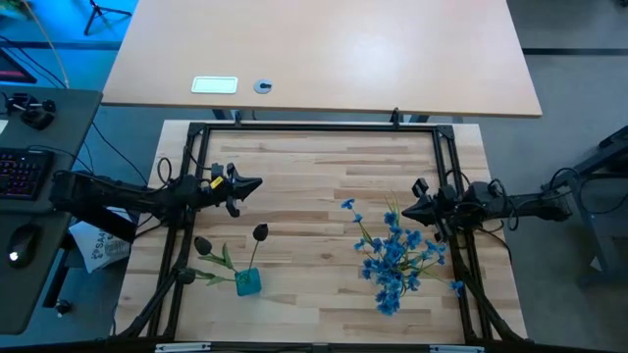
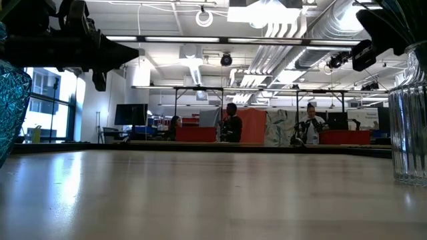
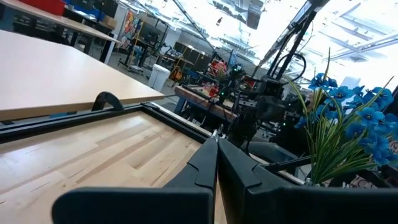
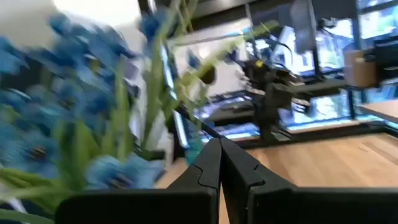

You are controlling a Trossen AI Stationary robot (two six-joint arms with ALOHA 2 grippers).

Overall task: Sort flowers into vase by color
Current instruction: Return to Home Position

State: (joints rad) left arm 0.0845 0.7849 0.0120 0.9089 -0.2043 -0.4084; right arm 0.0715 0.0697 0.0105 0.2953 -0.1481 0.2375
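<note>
Blue flowers (image 1: 391,257) fill the clear vase (image 2: 408,133) at 4 o'clock, dark buds (image 1: 260,232) at 7. Left gripper (image 1: 257,182) at 10 and right gripper (image 1: 405,213) at 3 hover pinched closed, empty.

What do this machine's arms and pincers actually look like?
The left arm and right arm are slim, black and jointed, with thin dark cables trailing from them. The left gripper and right gripper each have two matte black fingers tapering to a narrow tip.
</note>
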